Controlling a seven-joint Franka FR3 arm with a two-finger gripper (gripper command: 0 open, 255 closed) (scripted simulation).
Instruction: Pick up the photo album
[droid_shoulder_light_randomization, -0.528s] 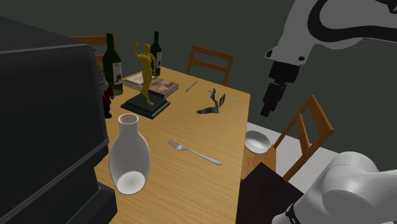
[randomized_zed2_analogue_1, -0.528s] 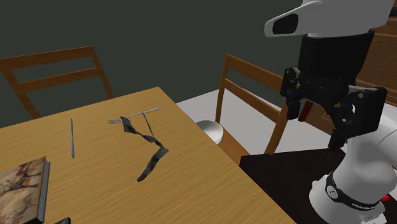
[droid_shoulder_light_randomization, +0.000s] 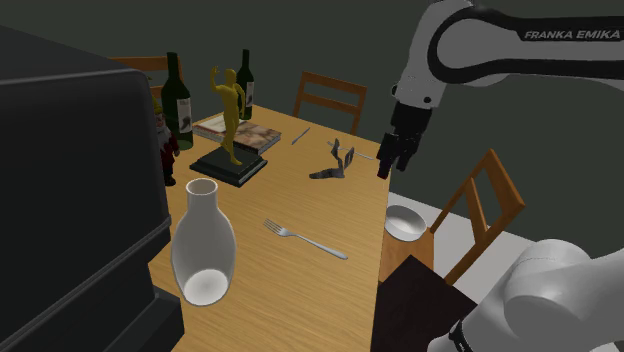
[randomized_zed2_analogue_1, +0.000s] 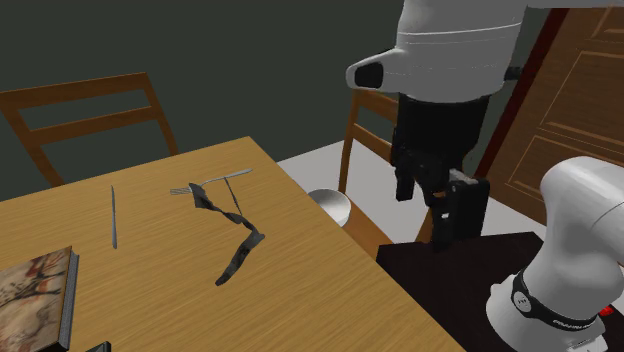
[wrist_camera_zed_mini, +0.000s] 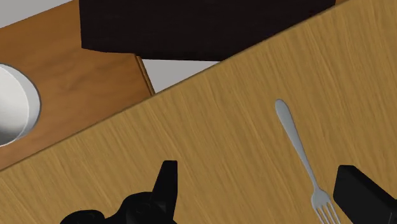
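- Gripper (droid_shoulder_light_randomization: 384, 166) (randomized_zed2_analogue_1: 428, 205) (wrist_camera_zed_mini: 264, 191): jaws stand wide apart. Nothing lies between the black fingers (wrist_camera_zed_mini: 167, 186) and nothing is held.
- Position: the gripper hangs in the air, pointing down, over the wooden table (droid_shoulder_light_randomization: 300, 200) near its edge on the shoulder view's right. It touches no surface.
- Directly under the hand, in the wrist view: bare tabletop and a silver fork (wrist_camera_zed_mini: 300, 153) (droid_shoulder_light_randomization: 305, 238), whose tines lie just beside one fingertip.
- Near the gripper: a twisted dark grey piece (droid_shoulder_light_randomization: 335, 163) (randomized_zed2_analogue_1: 235, 240) lies on the table.
- Off the table edge: a white bowl (droid_shoulder_light_randomization: 405, 222) (randomized_zed2_analogue_1: 332, 205) (wrist_camera_zed_mini: 13, 105) sits on a wooden chair seat (wrist_camera_zed_mini: 76, 70), next to the dark stand (wrist_camera_zed_mini: 191, 25).
- Photo album (droid_shoulder_light_randomization: 248, 132) (randomized_zed2_analogue_1: 35, 295): lies flat on the table's far side, toward the shoulder view's left, well apart from the gripper. Its cover bears a printed picture.
- Just in front of the album: a yellow figurine (droid_shoulder_light_randomization: 231, 105) stands upright on a dark base (droid_shoulder_light_randomization: 230, 166). Whether the base touches the album cannot be told.
- Beside the album: two dark green bottles (droid_shoulder_light_randomization: 178, 95), upright.
- At the near end of the table: a white vase (droid_shoulder_light_randomization: 203, 245), upright.
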